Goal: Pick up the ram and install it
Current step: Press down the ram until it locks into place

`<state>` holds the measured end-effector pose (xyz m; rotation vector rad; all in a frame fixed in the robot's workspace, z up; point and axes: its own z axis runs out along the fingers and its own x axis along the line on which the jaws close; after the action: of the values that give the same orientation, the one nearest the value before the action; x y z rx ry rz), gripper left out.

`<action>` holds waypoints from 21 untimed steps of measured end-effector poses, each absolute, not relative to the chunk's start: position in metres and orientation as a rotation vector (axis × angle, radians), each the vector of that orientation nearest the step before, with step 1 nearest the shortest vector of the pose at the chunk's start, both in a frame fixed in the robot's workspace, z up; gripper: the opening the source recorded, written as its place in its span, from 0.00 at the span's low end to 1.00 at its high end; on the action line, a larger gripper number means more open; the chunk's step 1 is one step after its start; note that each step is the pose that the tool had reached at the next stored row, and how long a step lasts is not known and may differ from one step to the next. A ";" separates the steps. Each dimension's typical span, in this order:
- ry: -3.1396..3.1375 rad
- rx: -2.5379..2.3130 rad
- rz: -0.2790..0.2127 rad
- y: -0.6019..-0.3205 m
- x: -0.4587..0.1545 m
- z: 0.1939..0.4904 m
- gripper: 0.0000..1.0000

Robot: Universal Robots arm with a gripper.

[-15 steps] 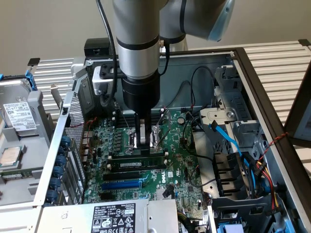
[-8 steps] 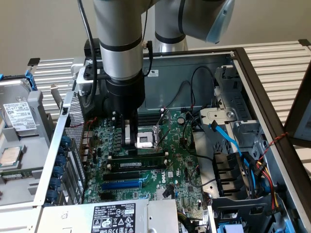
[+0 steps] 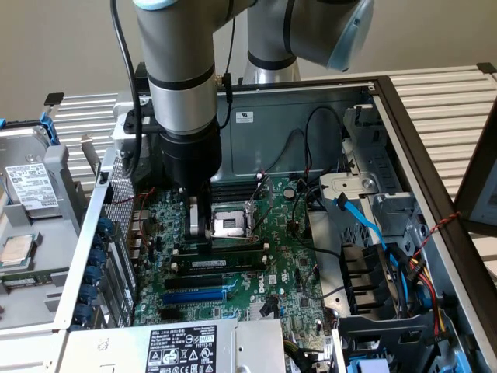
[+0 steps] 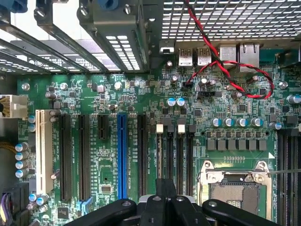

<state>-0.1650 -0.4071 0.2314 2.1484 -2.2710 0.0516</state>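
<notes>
One Universal Robots arm (image 3: pixel 182 78) reaching down into one open computer case (image 3: pixel 404 124), with one gripper (image 3: pixel 200 231) hanging low over one large green motherboard (image 3: pixel 279 272). Fingers brought together, nothing visibly clamped between them; seen from the wrist as a dark closed tip (image 4: pixel 164 188) beside the memory slots (image 4: pixel 175 150). Four of those narrow slots side by side in the wrist view, next to one square processor socket (image 4: pixel 233 188) with a metal frame. Further along the board, one blue slot (image 4: pixel 122 155), one white slot (image 4: pixel 43 150) and several long black ones. One twisted red-and-black wire pair (image 4: pixel 221 59) looping across the board near the rear ports. Two rams (image 3: pixel 221 264) to count: one on the grey tray at the exterior view's left, the other a long thin stick with a small white label, lying along the slot row in the exterior view, just on the near side of the socket (image 3: pixel 231 225) and just in front of the gripper, slightly toward the exterior view's right of the fingertips. Apart from the fingers, not gripped; cannot tell whether fully seated in its slot. One hard drive (image 3: pixel 29 186) outside the case at the exterior view's left, one blue cable (image 3: pixel 363 225) at the right.
</notes>
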 end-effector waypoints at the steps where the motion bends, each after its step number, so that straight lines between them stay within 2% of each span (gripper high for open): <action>1: -2.271 2.149 0.052 -0.407 -0.165 0.231 0.10; 12: -2.272 2.149 0.053 -0.408 -0.165 0.226 0.10; 21: -2.270 2.148 0.039 -0.415 -0.149 0.254 0.10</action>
<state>-0.1494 -0.4148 0.2540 2.1479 -2.2705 0.0387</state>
